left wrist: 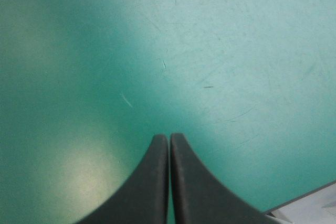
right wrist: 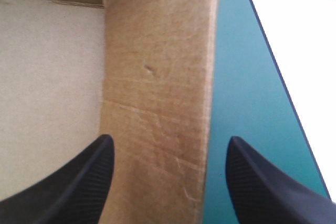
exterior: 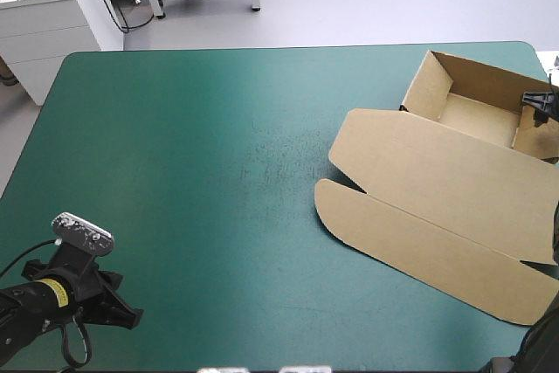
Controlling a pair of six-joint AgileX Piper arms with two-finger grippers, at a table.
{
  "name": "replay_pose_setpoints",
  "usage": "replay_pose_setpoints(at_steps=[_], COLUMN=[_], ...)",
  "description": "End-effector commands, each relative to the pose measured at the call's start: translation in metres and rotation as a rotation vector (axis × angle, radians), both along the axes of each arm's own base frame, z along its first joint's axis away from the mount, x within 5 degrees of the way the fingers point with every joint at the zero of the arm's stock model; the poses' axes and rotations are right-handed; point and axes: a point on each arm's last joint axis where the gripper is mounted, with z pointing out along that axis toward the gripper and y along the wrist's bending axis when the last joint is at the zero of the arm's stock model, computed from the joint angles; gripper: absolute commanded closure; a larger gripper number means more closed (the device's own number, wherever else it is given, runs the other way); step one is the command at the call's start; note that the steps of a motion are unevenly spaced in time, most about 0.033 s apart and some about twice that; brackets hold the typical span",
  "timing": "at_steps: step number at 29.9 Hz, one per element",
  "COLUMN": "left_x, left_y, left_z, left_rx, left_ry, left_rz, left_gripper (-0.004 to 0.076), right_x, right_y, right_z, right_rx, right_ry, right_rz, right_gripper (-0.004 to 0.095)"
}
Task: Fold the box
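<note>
On the teal-green table cover (exterior: 192, 146), the brown cut-board box (exterior: 437, 181) sits at the far right corner, lid flat; the black-fingered right gripper (right wrist: 170, 145), spread astride the tray's side wall (right wrist: 157, 77), should likely pinch it squarely, while the left gripper (left wrist: 169, 137) rests clenched empty by the near left corner.

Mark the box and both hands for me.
box (exterior: 437, 172): high view, flat lid.
left hand (left wrist: 169, 136): left wrist view, where shut fingertips meet.
right hand (right wrist: 170, 138): right wrist view, midway between open fingertips.

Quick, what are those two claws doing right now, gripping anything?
Left gripper: shut, holding nothing, over the teal-green cover.
Right gripper: open, astride a wall of the box.
</note>
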Motion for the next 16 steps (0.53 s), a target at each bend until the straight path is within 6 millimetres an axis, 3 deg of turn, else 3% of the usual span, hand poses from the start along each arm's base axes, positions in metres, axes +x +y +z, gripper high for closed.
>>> replay_pose_setpoints(at_steps=[1, 7, 10, 15, 16], left_x=[0.003, 0.003, 0.003, 0.003, 0.003], left_y=[-0.002, -0.002, -0.002, -0.002, -0.002], left_z=[0.009, 0.009, 0.009, 0.009, 0.009], left_rx=[-0.030, -0.030, -0.028, -0.028, -0.028], left_ry=[-0.058, -0.058, -0.054, -0.054, -0.054], left_rz=[0.001, 0.001, 0.002, 0.002, 0.002], left_gripper=[0.0732, 0.0732, 0.0732, 0.0732, 0.0732], right_x=[-0.015, -0.031, -0.041, -0.055, -0.057], right_y=[0.004, 0.014, 0.024, 0.044, 0.048], right_z=[0.054, 0.085, 0.103, 0.125, 0.128], right_rx=[-0.072, -0.081, -0.055, 0.014, 0.035], right_ry=[-0.135, -0.191, -0.238, -0.293, -0.300], right_rz=[0.006, 0.005, 0.025, 0.138, 0.164], right_gripper=[0.0235, 0.0332, 0.0517, 0.0922, 0.0919])
